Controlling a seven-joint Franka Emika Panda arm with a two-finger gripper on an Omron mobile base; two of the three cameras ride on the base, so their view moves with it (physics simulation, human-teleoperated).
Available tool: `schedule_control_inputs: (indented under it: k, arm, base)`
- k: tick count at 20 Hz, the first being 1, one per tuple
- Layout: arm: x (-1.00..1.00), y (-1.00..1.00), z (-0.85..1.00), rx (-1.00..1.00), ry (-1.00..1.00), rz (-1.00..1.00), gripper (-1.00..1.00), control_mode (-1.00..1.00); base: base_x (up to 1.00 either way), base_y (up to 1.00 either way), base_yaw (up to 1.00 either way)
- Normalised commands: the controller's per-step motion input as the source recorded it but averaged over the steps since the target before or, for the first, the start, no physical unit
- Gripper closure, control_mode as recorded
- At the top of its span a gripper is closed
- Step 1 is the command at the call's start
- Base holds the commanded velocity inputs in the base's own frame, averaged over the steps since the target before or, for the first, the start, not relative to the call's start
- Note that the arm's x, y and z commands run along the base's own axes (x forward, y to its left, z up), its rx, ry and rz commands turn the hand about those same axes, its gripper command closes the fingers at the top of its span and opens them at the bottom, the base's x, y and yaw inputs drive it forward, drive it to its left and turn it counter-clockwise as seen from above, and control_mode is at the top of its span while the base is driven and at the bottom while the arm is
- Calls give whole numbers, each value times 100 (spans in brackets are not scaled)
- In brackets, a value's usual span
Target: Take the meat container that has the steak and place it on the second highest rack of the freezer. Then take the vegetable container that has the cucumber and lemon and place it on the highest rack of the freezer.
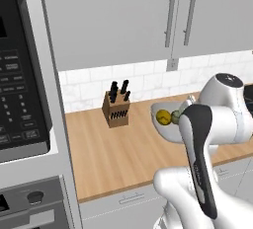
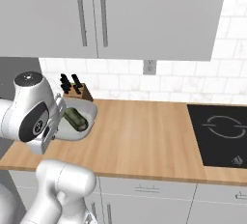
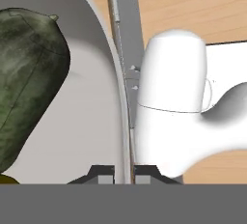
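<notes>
Above counter: pale container (image 1: 165, 127), cucumber (image 2: 75, 118), lemon (image 1: 163, 117)

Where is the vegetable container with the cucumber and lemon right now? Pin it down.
The vegetable container is held above the wooden counter, just right of the knife block, against the robot's arm; the gripper pinches its rim.

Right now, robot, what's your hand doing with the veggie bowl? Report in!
Gripper shut on vegetable container's rim. Cucumber and lemon inside, container above the counter. Knife block stands apart, nothing blocking.

Arm folded low, hand (image 3: 124, 177) pinched almost closed
</notes>
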Motion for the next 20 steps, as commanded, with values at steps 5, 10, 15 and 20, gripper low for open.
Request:
schedule_control_inputs:
  k: [5, 10, 15, 20]
  arm:
    - [-24, -3, 7, 0, 1, 0, 100, -100]
    - [-5, 0, 3, 0, 0, 0, 100, -100]
    - [-1, 0, 5, 0, 0, 0, 100, -100]
    - [-5, 0, 0, 0, 0, 0, 100, 100]
  base:
    - [0, 0, 0]
    - [0, 0, 0]
    - [0, 0, 0]
    - [-68, -31, 18]
